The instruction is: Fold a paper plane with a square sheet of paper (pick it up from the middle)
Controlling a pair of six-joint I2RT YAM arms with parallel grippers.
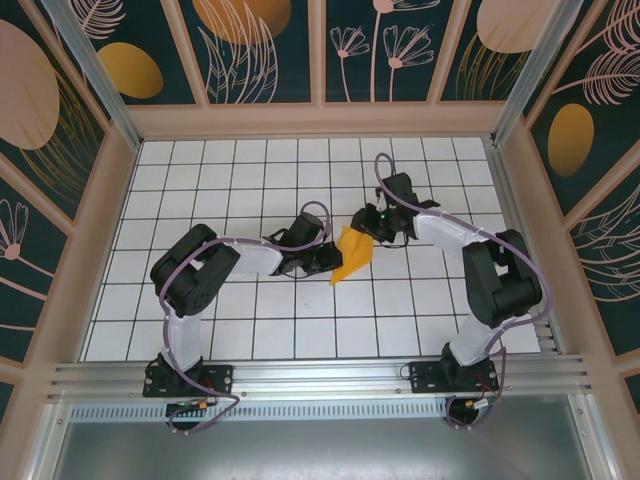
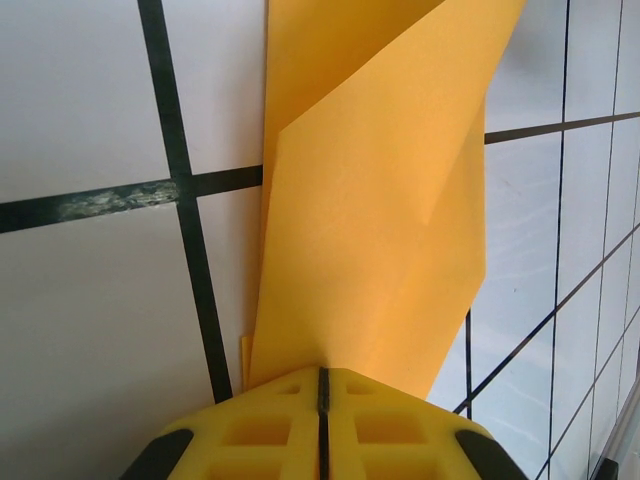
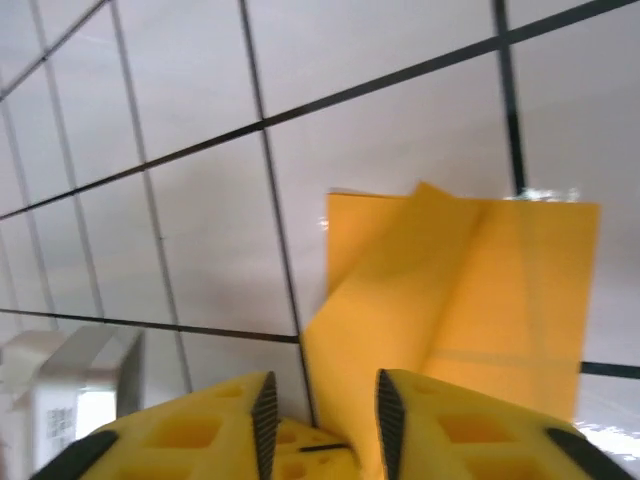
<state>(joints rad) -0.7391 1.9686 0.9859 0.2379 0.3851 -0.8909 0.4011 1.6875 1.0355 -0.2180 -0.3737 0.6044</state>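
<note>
Your paper (image 1: 352, 257) sits near the middle of the gridded tabletop (image 1: 250, 180), between the two grippers. It is folded over on itself and creased rather than lying as a flat square. From above, your left gripper (image 1: 325, 263) is at the paper's left edge and your right gripper (image 1: 368, 232) is at its upper end, the two reaching in from opposite sides.

In the left wrist view, your left gripper (image 2: 322, 378) has its jaws pressed together with only a thin seam between them, clamped on the paper (image 2: 380, 230). The sheet comes straight out from the closed tips and rises away from them over the tabletop (image 2: 80, 100), with a folded flap laid diagonally across it.

In the right wrist view, your right gripper (image 3: 322, 390) has its jaws apart, with a clear gap between them. The paper (image 3: 470, 290) lies just ahead and to the right on the tabletop (image 3: 180, 90). Its near left corner runs down into that gap and behind the right finger. You cannot tell from this view whether either finger touches it.
</note>
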